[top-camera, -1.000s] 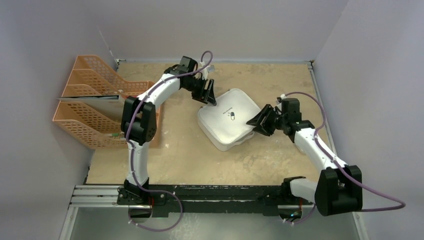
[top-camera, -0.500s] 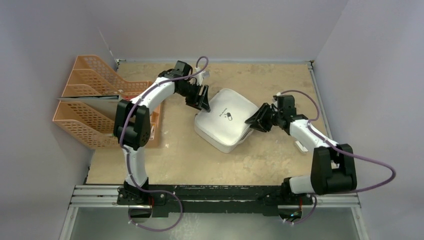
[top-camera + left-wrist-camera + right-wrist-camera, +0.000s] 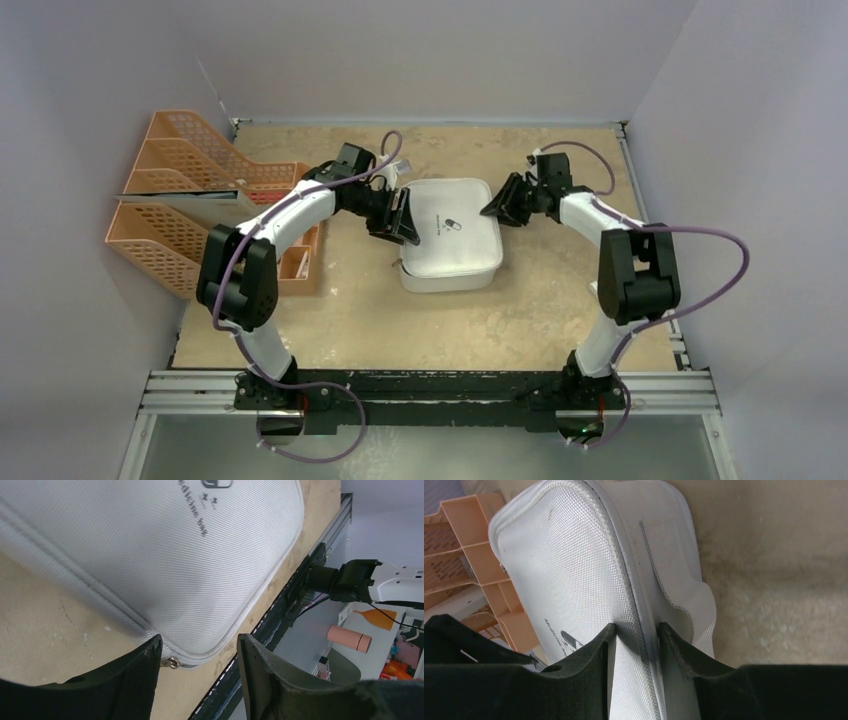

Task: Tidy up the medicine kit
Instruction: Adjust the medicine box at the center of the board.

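The medicine kit [image 3: 450,235], a pale grey-white zipped case with a small pill logo, lies flat and square at mid-table. My left gripper [image 3: 400,218] is at its left edge. In the left wrist view, my left gripper [image 3: 200,645] stands open around the near corner of the kit [image 3: 150,555]. One fingertip [image 3: 147,655] touches the seam beside the metal zip pull [image 3: 172,662], and the other stands clear. My right gripper [image 3: 500,205] is at the kit's far right corner. In the right wrist view, my right gripper [image 3: 636,632] is shut on the rim seam of the kit [image 3: 569,565].
Orange mesh file trays [image 3: 190,215] stand along the left wall, close behind the left arm; they also show in the right wrist view [image 3: 459,545]. A black and metal rail [image 3: 430,385] runs along the table's near edge.
The kit has turned from a skewed angle to lie square. The right arm swung toward the back and its jaws closed on the kit's edge. The left gripper moved nearer along the kit's left side.
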